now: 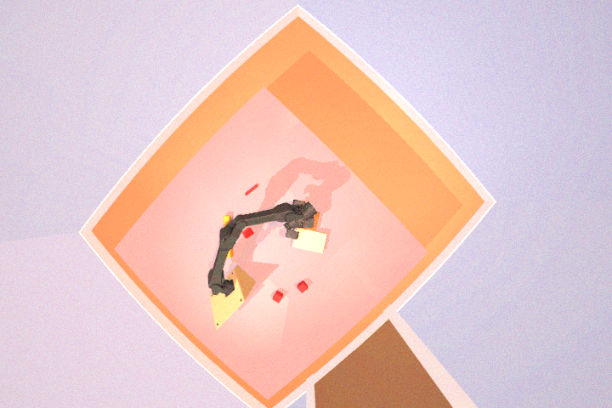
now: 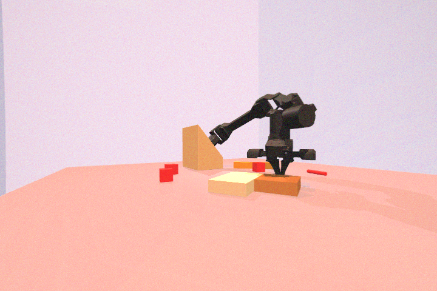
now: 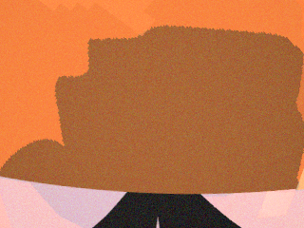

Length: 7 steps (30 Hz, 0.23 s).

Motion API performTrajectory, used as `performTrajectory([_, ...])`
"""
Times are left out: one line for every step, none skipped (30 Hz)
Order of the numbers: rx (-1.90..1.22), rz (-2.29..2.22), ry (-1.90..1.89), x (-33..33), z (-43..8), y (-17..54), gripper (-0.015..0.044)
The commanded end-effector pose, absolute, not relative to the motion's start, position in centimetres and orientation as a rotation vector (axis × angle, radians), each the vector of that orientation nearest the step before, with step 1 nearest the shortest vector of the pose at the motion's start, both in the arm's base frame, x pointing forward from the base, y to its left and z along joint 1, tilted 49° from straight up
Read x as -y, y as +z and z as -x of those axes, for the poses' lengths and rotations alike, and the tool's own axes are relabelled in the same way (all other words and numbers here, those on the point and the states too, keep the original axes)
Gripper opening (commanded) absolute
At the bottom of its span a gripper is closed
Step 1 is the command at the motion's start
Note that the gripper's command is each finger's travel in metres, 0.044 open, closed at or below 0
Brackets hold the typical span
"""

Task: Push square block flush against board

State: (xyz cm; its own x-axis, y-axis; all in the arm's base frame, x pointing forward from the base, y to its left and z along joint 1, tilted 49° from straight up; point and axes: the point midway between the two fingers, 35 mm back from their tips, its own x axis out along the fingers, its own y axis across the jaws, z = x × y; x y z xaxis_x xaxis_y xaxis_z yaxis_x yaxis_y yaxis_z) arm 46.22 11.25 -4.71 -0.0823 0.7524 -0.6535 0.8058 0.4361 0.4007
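From above, I count one black arm (image 1: 263,216) (image 2: 241,120), one square orange block (image 1: 317,220) (image 2: 277,185) (image 3: 190,109) and one pale board (image 1: 308,240) (image 2: 230,187). The hand (image 1: 303,220) (image 2: 281,173) (image 3: 161,196) partly covers the block. There are three red cubes, one (image 1: 247,232) (image 2: 258,167) by the arm and two (image 1: 303,286) (image 2: 165,174), (image 1: 278,296) (image 2: 171,168) together; one red rod (image 1: 252,189) (image 2: 316,172); one yellow bar (image 1: 226,220) (image 2: 243,165) under the arm; and one tan wedge (image 1: 225,307) (image 2: 198,151). The pink counter (image 1: 278,129) (image 2: 191,240) has an orange border, with a brown panel (image 1: 374,370) at the near right.

From the side, the hand is clenched on nothing, fingertips at the block's far edge. The block sits right of the board, seemingly against it; the board's near end juts out. Pale lilac walls (image 2: 129,75) rise behind.

At the wrist, a brown shadow covers much of the block's orange top; the dark fingertips meet its edge.
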Motion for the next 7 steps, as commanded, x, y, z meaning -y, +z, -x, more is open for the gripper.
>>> performTrajectory([-1.836,-1.327,-0.080,-10.83,-46.42,-4.98,0.0000])
performTrajectory([-1.836,-1.327,-0.080,-10.85,-46.39,-4.95,0.0000])
performTrajectory([-1.836,-1.327,-0.080,-10.90,-46.35,-4.89,0.0000])
performTrajectory([-1.836,-1.327,-0.080,-10.95,-46.30,-4.82,0.0000])
performTrajectory([-1.836,-1.328,-0.080,-11.02,-46.24,-4.73,0.0000])
performTrajectory([-1.836,-1.328,-0.080,-11.10,-46.17,-4.63,0.0000])
performTrajectory([-1.836,-1.328,-0.080,-11.19,-46.09,-4.52,0.0000])
